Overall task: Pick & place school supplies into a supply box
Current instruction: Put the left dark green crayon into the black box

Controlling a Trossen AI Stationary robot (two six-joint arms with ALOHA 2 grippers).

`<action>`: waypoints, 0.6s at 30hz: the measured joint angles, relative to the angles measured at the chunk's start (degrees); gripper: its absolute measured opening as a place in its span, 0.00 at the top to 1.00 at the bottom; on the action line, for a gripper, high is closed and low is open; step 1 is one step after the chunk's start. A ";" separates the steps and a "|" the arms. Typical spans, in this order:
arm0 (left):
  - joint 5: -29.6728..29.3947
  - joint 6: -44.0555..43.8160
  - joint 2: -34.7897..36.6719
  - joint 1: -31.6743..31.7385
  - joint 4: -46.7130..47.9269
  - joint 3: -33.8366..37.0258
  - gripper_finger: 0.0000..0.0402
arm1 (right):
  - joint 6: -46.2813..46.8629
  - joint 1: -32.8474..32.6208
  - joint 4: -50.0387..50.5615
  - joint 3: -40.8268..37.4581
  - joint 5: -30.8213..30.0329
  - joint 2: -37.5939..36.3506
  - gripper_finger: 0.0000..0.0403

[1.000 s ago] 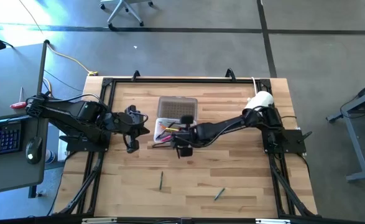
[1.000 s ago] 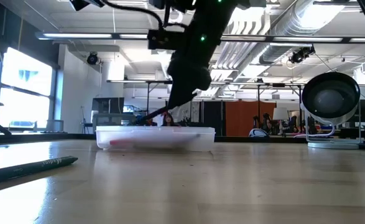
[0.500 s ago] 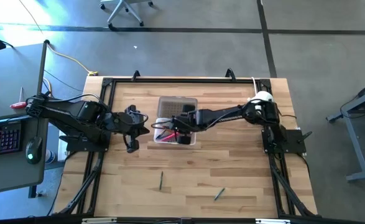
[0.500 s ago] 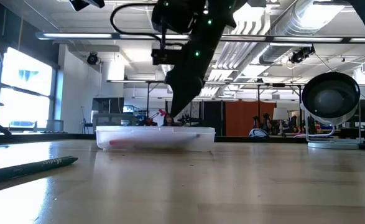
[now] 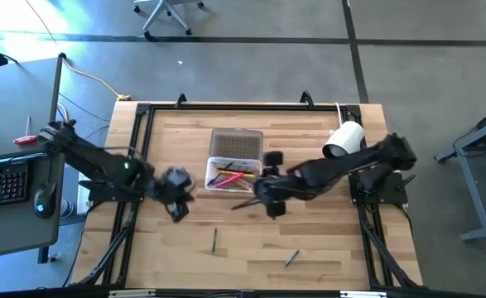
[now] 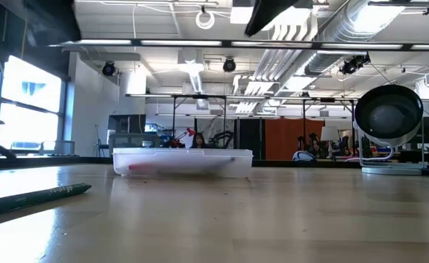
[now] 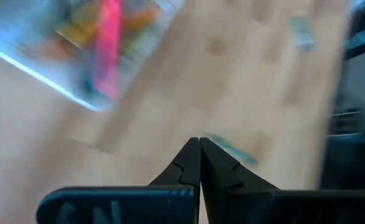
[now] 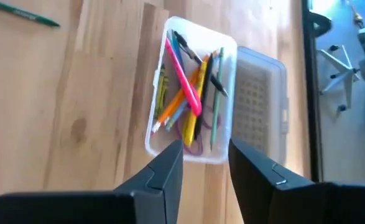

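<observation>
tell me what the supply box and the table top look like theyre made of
The supply box looks like clear glossy plastic: the pens show through its walls, and its lid is greyish, translucent and textured. The table top looks like light wood with visible plank seams and grain.

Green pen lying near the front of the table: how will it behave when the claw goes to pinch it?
The green pen looks thin, round and straight, so it will likely stay stiff but may roll if nudged sideways. It lies flat on the smooth wooden table, so the claw probably has little height to pinch. Likely very light, so a graze could skid it.
</observation>
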State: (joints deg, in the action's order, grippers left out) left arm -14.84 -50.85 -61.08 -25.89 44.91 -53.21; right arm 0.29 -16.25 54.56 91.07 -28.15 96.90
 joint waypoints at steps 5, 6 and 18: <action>8.50 -18.59 -4.16 -6.85 -24.35 7.36 0.91 | 5.21 -3.88 3.09 0.00 -2.29 -4.01 0.73; 9.73 -19.33 -5.36 -7.74 -27.02 7.65 0.91 | 5.68 -4.36 3.16 0.00 -2.58 -4.48 0.73; 17.49 -16.82 -21.01 -2.38 -27.15 7.69 0.91 | 11.05 -6.05 3.70 -0.07 0.14 -4.85 0.73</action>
State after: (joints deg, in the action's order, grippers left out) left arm 2.66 -67.67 -82.08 -28.27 17.76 -45.52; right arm 11.35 -22.31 58.26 91.00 -28.01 92.05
